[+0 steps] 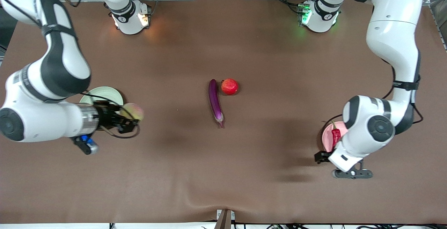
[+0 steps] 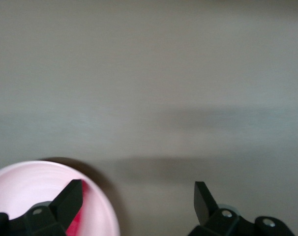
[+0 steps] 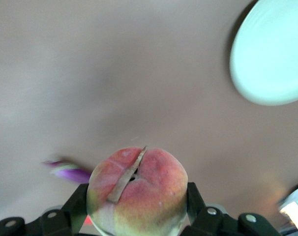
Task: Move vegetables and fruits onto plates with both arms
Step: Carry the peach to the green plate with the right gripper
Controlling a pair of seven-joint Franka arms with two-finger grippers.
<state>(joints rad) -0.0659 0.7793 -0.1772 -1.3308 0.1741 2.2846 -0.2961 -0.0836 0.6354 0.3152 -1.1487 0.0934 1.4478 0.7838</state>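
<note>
We see the right gripper [image 1: 134,117] up in the air over the worktop [image 1: 279,187] beside the pale green plate [image 1: 104,94], its fingers [image 3: 75,206] clamped on the peach [image 3: 139,191], one on each side of the fruit. The green plate lies bare toward the right arm's end of the worktop, partly hidden under that arm in the front view.

Toward the left arm's end lies the pale pink plate [image 1: 327,138], with the red chili pepper [image 1: 336,135] resting in it. The left gripper [image 2: 139,201] hangs above the edge of this plate, its fingers [image 2: 70,199] spread wide apart with nothing between them; one finger stands over the pepper on the plate, the other over bare worktop.

In the middle of the worktop, the purple eggplant [image 1: 215,102] lies lengthwise, its stem end nearer to the front camera. The red pomegranate [image 1: 229,86] sits just beside the eggplant's other end, close to touching it.
</note>
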